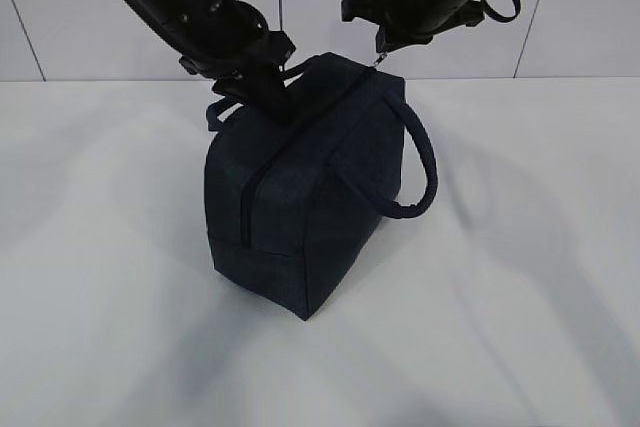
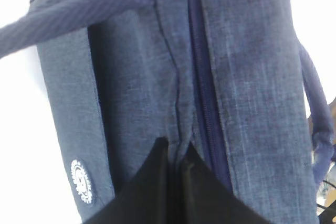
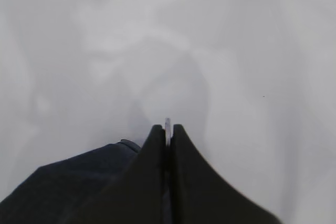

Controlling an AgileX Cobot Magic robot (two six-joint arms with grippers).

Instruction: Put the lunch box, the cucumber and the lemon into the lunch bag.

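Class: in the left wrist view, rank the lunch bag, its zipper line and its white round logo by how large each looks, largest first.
1. lunch bag: fills most of the frame.
2. zipper line: a long narrow strip running down the bag's top.
3. white round logo: a small patch on the side, clearly smallest.

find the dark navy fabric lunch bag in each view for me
Exterior view: dark navy fabric lunch bag at centre, on the white table.
Left wrist view: fills most of the picture.
Right wrist view: only a corner, bottom left.
Shared landmark: its closed top zipper, also in the exterior view.
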